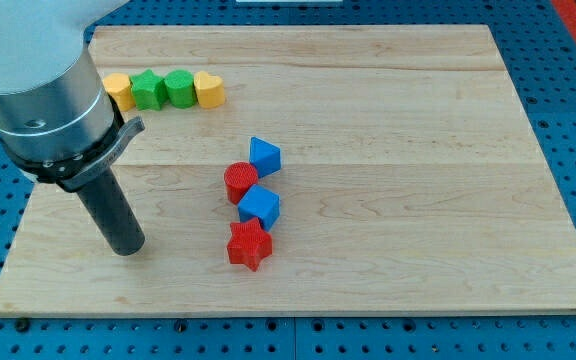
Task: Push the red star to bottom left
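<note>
The red star (249, 244) lies on the wooden board (388, 150), a little left of the middle and near the view's bottom. It touches a blue cube (260, 206) just above it. My tip (127, 246) rests on the board well to the left of the red star, at about the same height in the view, with a gap between them.
A red round block (240, 181) and a blue wedge-like block (264, 156) sit above the blue cube in a chain. A row at top left holds a yellow block (118, 89), a green star (148, 89), a green block (179, 87) and a yellow heart (209, 89).
</note>
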Motion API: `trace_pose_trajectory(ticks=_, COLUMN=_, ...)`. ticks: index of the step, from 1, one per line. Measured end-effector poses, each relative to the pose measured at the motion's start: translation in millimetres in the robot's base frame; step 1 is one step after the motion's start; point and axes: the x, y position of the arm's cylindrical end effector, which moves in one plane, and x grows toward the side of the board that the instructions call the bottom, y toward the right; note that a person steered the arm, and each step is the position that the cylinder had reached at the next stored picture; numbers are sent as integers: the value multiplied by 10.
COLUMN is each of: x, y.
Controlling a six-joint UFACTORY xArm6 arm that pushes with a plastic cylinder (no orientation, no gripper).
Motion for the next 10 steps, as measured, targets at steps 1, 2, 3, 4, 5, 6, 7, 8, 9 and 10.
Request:
trace_pose_trajectory(ticks=1, x=-8, y=-89)
trace_pose_trajectory(ticks=2, x=-99, y=-626)
trace_pose_trajectory(ticks=3, x=-379, y=-927)
trace_pose_trajectory(ticks=4, x=-740, y=-718)
trace_pose_trajectory(ticks=5, x=-1068, y=-179)
trace_pose_trajectory(ticks=6, x=-1534, y=325)
trace_pose_trajectory(ticks=7, x=-1895, y=858)
trace_pose_trajectory(ticks=8, x=-2011, y=1771)
trace_pose_trajectory(ticks=9, x=-1883, y=2471)
trace_pose_trajectory(ticks=10, x=-1522, y=2795)
